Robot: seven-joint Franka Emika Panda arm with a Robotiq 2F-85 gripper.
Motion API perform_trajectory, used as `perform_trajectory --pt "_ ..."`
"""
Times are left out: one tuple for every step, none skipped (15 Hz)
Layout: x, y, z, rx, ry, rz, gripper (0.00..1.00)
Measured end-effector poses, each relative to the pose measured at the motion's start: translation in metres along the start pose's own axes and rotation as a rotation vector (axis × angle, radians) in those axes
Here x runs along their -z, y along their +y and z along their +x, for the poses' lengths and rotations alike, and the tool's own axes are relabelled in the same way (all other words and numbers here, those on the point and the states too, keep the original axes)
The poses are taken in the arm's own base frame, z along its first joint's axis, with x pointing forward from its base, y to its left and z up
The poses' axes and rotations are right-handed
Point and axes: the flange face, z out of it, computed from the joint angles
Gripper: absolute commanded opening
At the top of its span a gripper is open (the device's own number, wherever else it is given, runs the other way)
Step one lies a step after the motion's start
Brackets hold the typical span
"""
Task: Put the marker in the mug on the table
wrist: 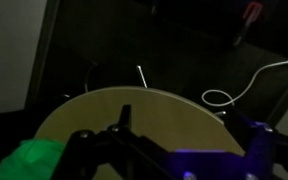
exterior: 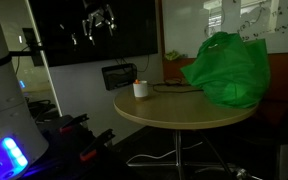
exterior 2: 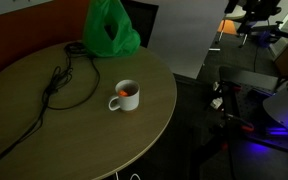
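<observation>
The white mug [exterior 2: 125,97] stands upright on the round tan table [exterior 2: 44,130]. The orange-red marker [exterior 2: 128,92] sits inside the mug, and only its end shows over the rim. The mug also shows in an exterior view [exterior: 140,89] near the table's [exterior: 184,110] edge. My gripper [exterior: 99,22] hangs high above the table, in front of a dark screen. In the wrist view my gripper [wrist: 189,125] is open and empty, with its fingers spread wide over the tabletop [wrist: 134,105] far below. The mug is out of the wrist view.
A large green bag [exterior: 227,68] [exterior 2: 111,30] sits on the table and also shows in the wrist view [wrist: 34,160]. A black cable [exterior 2: 62,85] lies across the top. A black device with a screen [exterior: 119,75] stands beyond the mug. White cable [wrist: 234,90] lies on the floor.
</observation>
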Motion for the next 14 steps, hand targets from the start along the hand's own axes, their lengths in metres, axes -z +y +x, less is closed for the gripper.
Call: perform_trajectory --pt "-0.007 -0.001 0.013 0.011 0.031 0.002 1.0" --pt "-0.014 -0.002 0.027 0.033 0.063 0.005 1.0" --pt "-0.021 -0.004 0.042 0.064 0.092 0.007 1.0" --pt "-0.028 -0.006 0.056 0.106 0.116 0.01 1.0" --pt "-0.036 -0.009 0.07 0.154 0.134 0.013 1.0" --pt "-0.043 -0.011 0.085 0.208 0.15 0.016 1.0" --pt "-0.05 -0.013 0.099 0.26 0.158 0.019 1.0" --pt "-0.056 -0.015 0.113 0.313 0.164 0.022 1.0" --pt "-0.061 -0.016 0.127 0.357 0.168 0.025 1.0" --pt "-0.066 -0.017 0.14 0.397 0.173 0.025 1.0" --pt "-0.068 -0.017 0.15 0.429 0.177 0.025 1.0" --pt "-0.069 -0.017 0.158 0.454 0.178 0.026 1.0" --pt "-0.07 -0.017 0.163 0.469 0.179 0.026 1.0" --pt "-0.07 -0.017 0.165 0.477 0.18 0.025 1.0"
